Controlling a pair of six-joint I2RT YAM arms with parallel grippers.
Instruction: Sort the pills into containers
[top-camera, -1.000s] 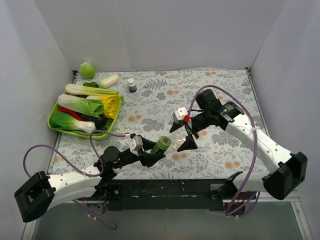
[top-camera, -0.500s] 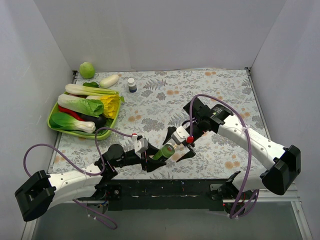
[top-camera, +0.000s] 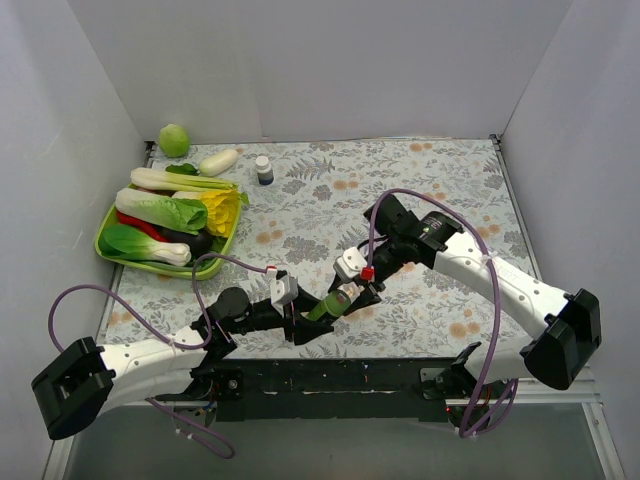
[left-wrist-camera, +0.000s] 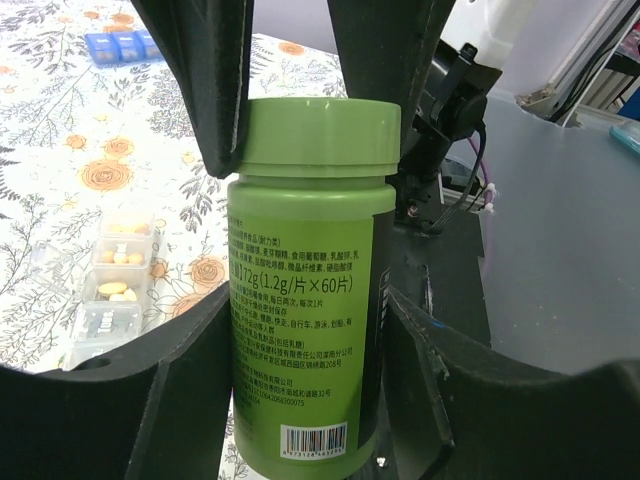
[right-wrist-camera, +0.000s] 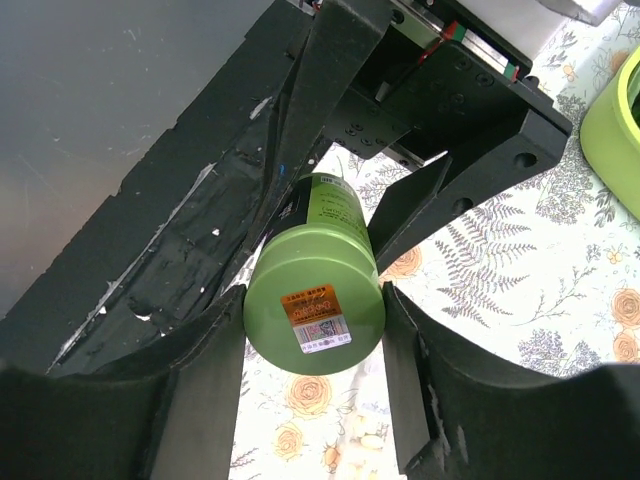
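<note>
Converging low, left jaws pinch the green bottle (top-camera: 322, 306); right jaws clamp its cap (left-wrist-camera: 318, 130).

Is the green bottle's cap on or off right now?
On. In the left wrist view the cap sits flush on the green bottle, with the right gripper clamped around it.

Green bottle (top-camera: 325, 303), gripped by left end effector (left-wrist-camera: 310, 340) and right end effector (right-wrist-camera: 313, 340), crowds room just beside containers (left-wrist-camera: 115, 290)
</note>
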